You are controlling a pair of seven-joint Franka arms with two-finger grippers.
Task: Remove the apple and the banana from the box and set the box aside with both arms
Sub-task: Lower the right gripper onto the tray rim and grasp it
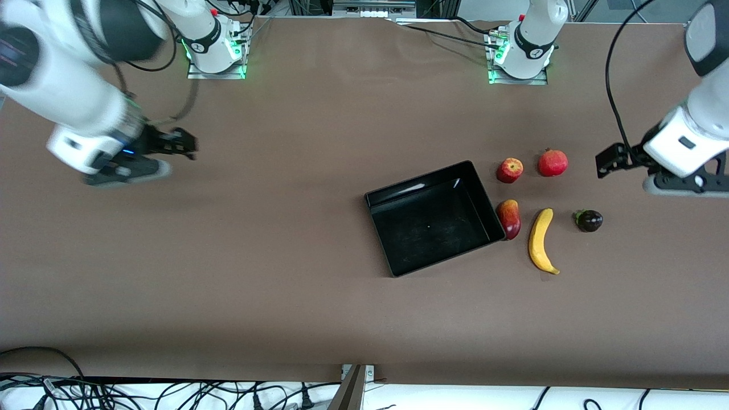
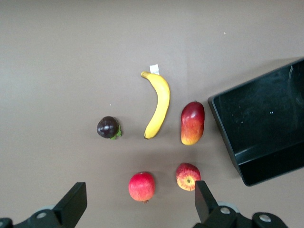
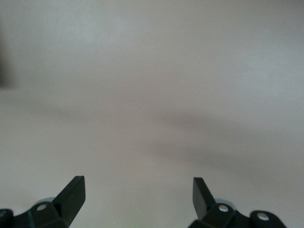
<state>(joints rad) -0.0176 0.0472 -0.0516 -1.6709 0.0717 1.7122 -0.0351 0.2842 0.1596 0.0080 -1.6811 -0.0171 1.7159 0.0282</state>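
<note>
1. Upper left of the front view: my right gripper (image 1: 181, 147) hangs over bare table (image 1: 228, 256), jaws spread, empty.
2. Centre: the box (image 1: 435, 217) sits empty.
3. Right of it lie the apple (image 1: 510, 169) and banana (image 1: 540, 240), already out.
4. Right edge: my left gripper (image 1: 608, 160) hovers released.
5. Judgement: each gripper should take an opposite box wall and shift it evenly, clear of the fruit.
</note>
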